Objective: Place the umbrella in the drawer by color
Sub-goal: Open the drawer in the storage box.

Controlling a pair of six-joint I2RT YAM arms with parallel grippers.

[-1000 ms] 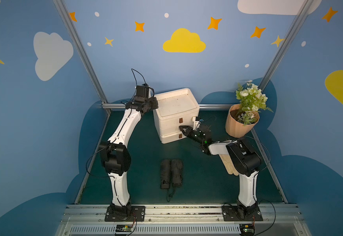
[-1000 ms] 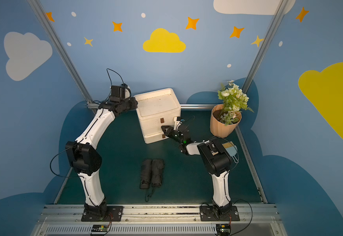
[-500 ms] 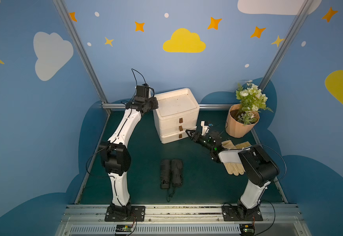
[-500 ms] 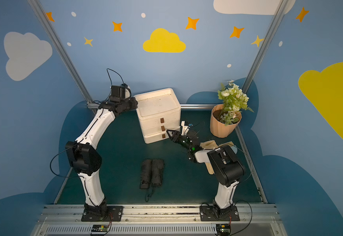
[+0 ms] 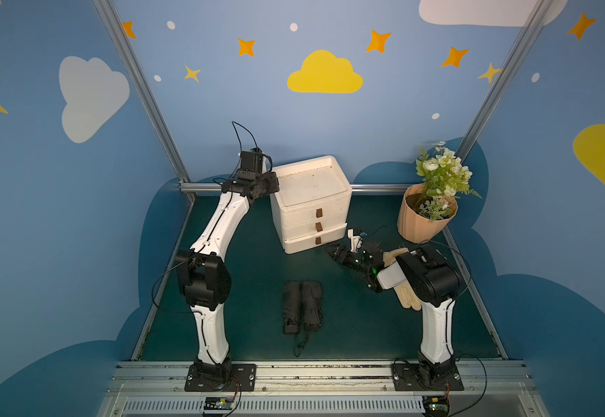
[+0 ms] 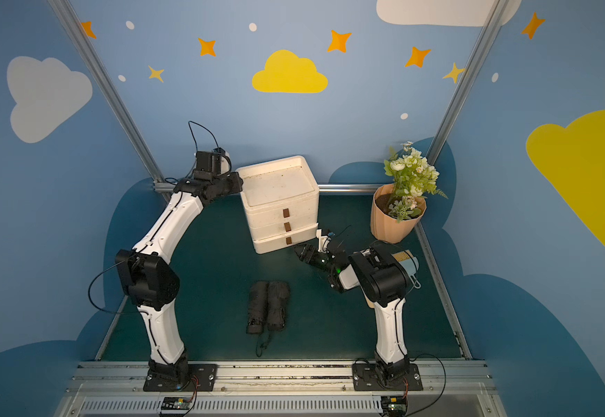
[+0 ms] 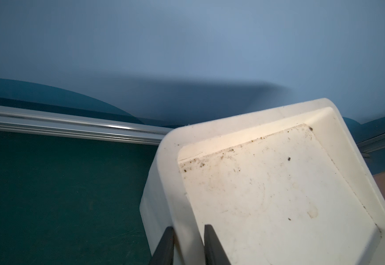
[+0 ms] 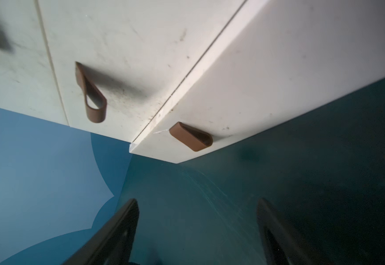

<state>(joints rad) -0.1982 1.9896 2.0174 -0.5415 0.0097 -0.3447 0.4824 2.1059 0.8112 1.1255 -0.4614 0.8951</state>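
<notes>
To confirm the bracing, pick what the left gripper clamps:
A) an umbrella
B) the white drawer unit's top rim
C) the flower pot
B: in the left wrist view the left gripper has its fingers closed on either side of the white drawer unit at its top rim.

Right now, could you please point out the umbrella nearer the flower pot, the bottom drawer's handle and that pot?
umbrella nearer the pot (image 5: 311, 305): a top view, middle of its folded canopy.
bottom drawer's handle (image 8: 188, 137): right wrist view, brown loop's side.
flower pot (image 5: 420, 224): a top view, ribbed outer wall.
</notes>
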